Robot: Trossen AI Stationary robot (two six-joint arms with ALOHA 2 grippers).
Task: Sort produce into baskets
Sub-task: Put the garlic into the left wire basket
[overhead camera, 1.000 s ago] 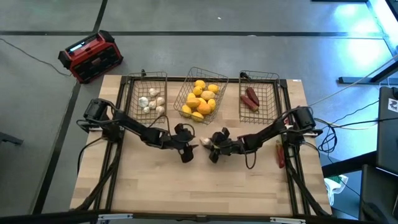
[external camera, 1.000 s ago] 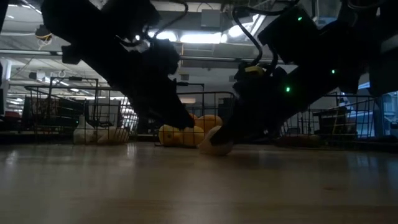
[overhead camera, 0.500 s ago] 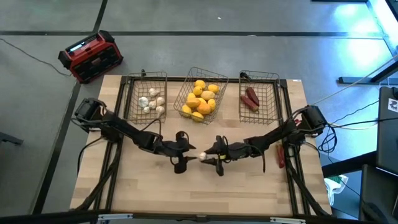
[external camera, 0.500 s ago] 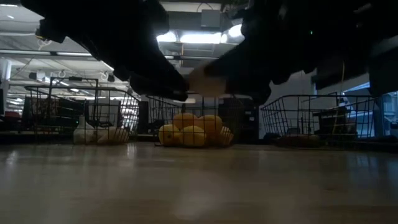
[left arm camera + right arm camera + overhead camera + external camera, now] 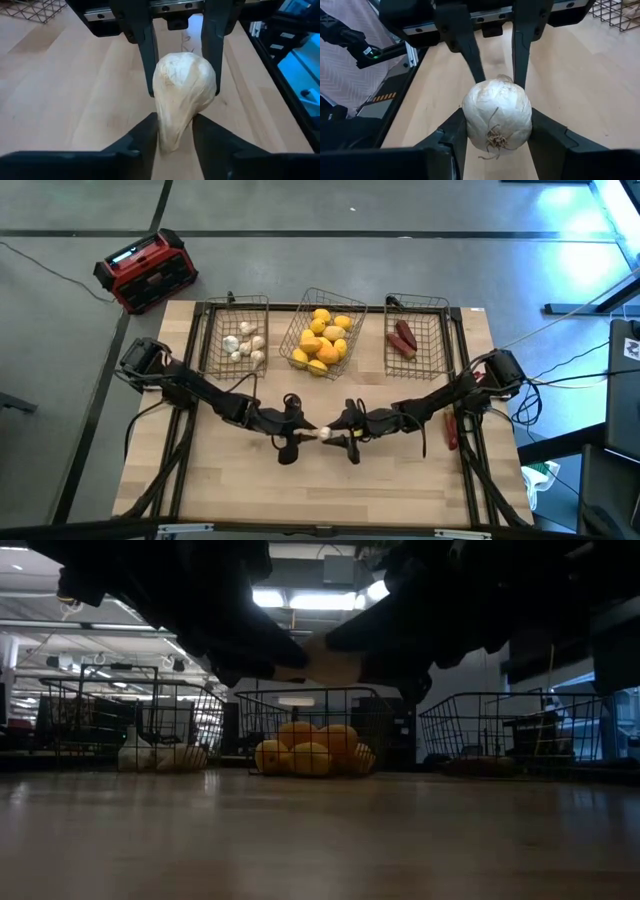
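A white bulb (image 5: pixel 325 433) is held clear of the table's middle, between my two grippers; it also shows in the low view (image 5: pixel 322 664). My left gripper (image 5: pixel 303 433) comes from the left and my right gripper (image 5: pixel 346 434) from the right, and both are shut on it. Three wire baskets stand along the far edge: the left basket (image 5: pixel 215 330) holds white bulbs, the middle basket (image 5: pixel 300 320) yellow and orange pieces, and the right basket (image 5: pixel 435 330) dark red pieces. My left gripper pinches the bulb's narrow stem end (image 5: pixel 172 135) between its two fingers, level, from the table's left. The bulb is lifted clear of the table. My right gripper pinches the bulb's wide body near its root end (image 5: pixel 497 117) between its two fingers, level, from the table's right. The roots point back toward this gripper's wrist.
A dark red elongated piece (image 5: pixel 451 428) lies on the table beside the right arm. A red-and-black box (image 5: pixel 147 270) stands on the floor beyond the far left corner. Bare wood lies between the grippers and the near edge.
My right gripper has lifted the bulb off the table and carried it a little toward the near edge. My left gripper has also moved toward the near edge and come in from the left onto the bulb's other end.
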